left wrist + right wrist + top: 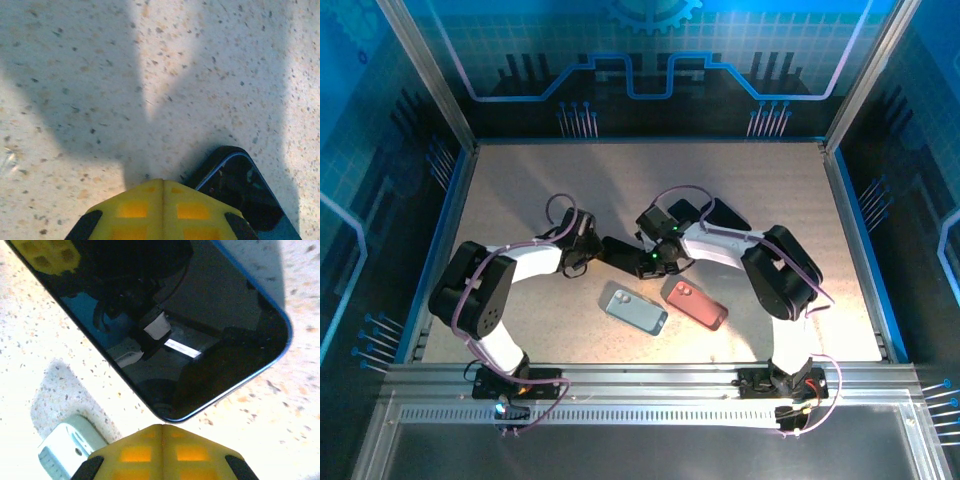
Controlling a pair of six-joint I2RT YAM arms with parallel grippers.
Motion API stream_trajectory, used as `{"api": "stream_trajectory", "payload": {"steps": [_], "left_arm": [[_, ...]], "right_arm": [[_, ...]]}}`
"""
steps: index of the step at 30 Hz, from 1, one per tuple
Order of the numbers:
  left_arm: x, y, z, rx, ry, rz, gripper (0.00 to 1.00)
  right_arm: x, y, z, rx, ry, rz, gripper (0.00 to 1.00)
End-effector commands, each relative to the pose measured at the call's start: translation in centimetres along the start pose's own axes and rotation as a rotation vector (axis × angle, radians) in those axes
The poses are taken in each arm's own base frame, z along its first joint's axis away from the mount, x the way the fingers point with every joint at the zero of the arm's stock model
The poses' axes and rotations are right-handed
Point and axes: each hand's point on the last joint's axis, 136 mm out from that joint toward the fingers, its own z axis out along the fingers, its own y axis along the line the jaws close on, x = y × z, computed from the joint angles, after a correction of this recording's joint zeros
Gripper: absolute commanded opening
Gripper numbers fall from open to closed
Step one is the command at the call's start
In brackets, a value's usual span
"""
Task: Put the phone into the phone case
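A black-screened phone (620, 250) with a blue rim lies flat on the speckled table between my two grippers. My left gripper (594, 247) is shut and empty. Its yellow pads (162, 182) are pressed together just left of the phone's corner (240, 195). My right gripper (644, 262) is also shut and empty, and its tip (162, 427) stands a hair short of the phone's opposite corner (165, 325). A light blue phone case (635, 310) lies nearer the arm bases, with its corner (65, 450) showing in the right wrist view.
A pinkish-red case (696, 304) lies to the right of the blue one. Two dark flat items (705, 212) sit behind the right arm's wrist. Metal rails and glass walls (450, 200) fence in the table.
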Motion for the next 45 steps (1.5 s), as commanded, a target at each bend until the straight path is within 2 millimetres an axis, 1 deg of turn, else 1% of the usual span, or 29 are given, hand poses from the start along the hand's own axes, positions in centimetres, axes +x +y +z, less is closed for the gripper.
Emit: {"api": "stream_trajectory", "payload": {"steps": [1,4,7,10,14,18,21,26,31,41,45], "left_arm": [[0.4,-0.9,-0.1,0.006,0.044,0.034,0.00],[0.0,-1.2,-0.3,0.004,0.036,0.041,0.00],[-0.1,-1.5,-0.3,0.010,0.037,0.042,0.00],[-0.1,-1.6,-0.2,0.010,0.043,0.041,0.00],[0.2,-1.5,0.0,0.006,0.056,0.039,0.00],[0.4,-1.5,0.3,0.004,0.071,0.038,0.00],[0.4,-1.6,0.5,0.001,0.077,0.039,0.00],[0.4,-2.0,0.9,0.001,0.091,0.049,0.00],[0.3,-2.5,1.4,0.009,0.098,0.046,0.00],[0.3,-3.6,2.1,0.030,0.108,0.056,0.00],[0.0,-4.0,1.8,0.036,0.100,0.061,0.00]], "right_arm": [[-1.8,0.4,-3.9,-0.047,-0.055,-0.012,0.00],[-3.5,0.1,-4.8,-0.060,-0.088,-0.026,0.00],[-4.8,-0.7,-4.6,-0.056,-0.103,-0.043,0.00],[-6.1,-2.0,-3.7,-0.032,-0.106,-0.046,0.00],[-7.2,-3.9,-2.2,-0.013,-0.094,-0.028,0.00],[-7.8,-4.9,-1.2,-0.021,-0.100,-0.009,0.01],[-8.1,-5.3,-0.5,-0.042,-0.101,0.003,0.03],[-7.9,-5.2,0.4,-0.069,-0.088,0.023,0.04],[-6.9,-5.0,1.0,-0.089,-0.071,0.041,0.04],[-4.7,-4.6,0.6,-0.098,-0.058,0.058,0.03],[-4.7,-5.0,-0.3,-0.073,-0.088,0.059,0.02]]}}
